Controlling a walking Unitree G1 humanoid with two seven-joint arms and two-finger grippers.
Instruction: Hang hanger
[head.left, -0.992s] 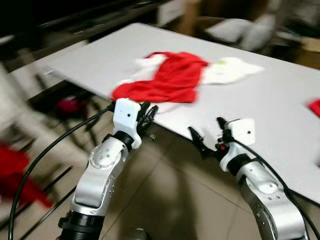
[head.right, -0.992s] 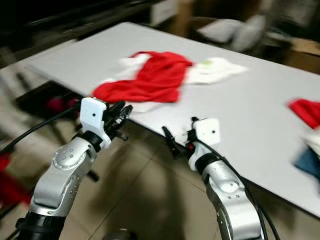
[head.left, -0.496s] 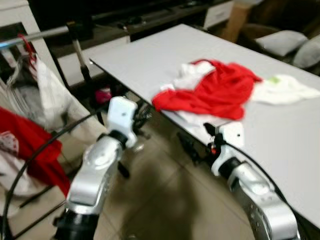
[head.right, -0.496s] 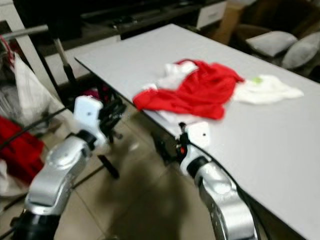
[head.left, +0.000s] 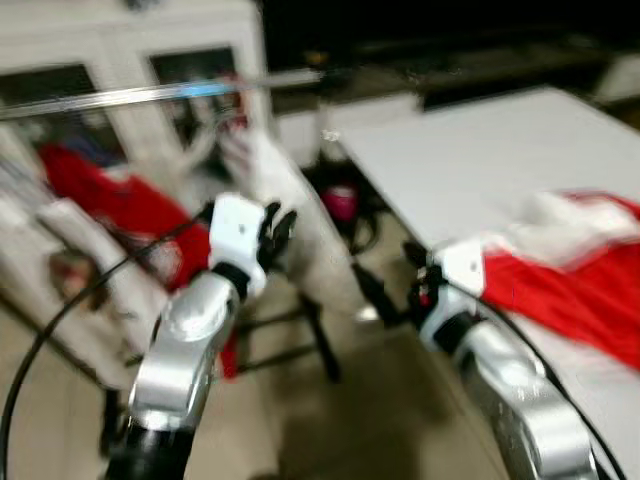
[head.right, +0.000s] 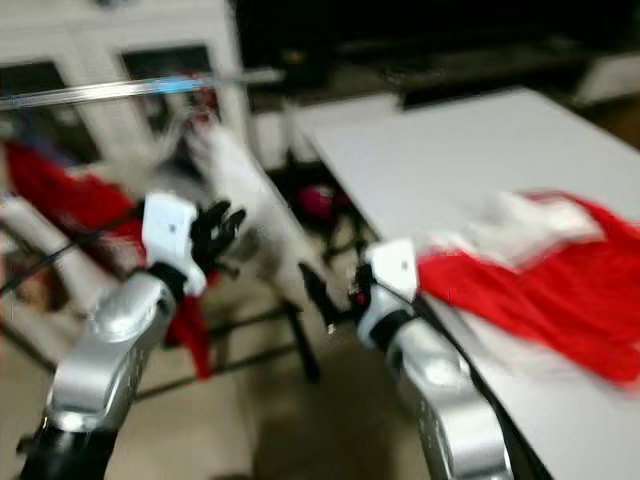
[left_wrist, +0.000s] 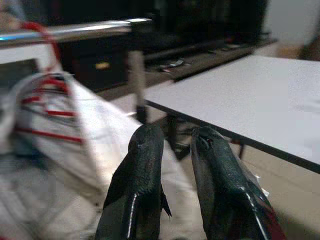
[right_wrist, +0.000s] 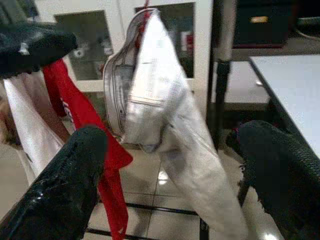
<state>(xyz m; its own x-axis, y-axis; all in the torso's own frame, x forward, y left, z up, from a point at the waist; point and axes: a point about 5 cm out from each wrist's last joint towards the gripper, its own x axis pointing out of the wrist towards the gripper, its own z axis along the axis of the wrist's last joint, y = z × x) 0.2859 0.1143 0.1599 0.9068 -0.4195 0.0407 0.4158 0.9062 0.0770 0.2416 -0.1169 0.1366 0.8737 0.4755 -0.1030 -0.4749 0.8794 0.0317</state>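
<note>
The hanger with red arms already hangs by its hook on the metal rail of the clothes rack, carrying a pale garment that droops toward the floor. Just beside it on the same rail hang a red garment and other light clothes, blurred in the head views. Neither gripper carries a hanger, so judging from this the robot is at the approach step, facing the rack, either coming to fetch or adjust something there or between hangings; which of these cannot be told.

The next move would call for steadying the view, picking one target at the rail and bringing a gripper level with it without snagging the draped cloth.

The left gripper is raised toward the rack, its two black fingers close together with a narrow gap between them, pinching nothing. The right gripper is spread wide, its fingers well apart on either side of the pale garment as seen along the wrist, touching nothing and near the long edge of the table.

On the table, well apart from the rack, lies a heap of red and white clothes.
</note>
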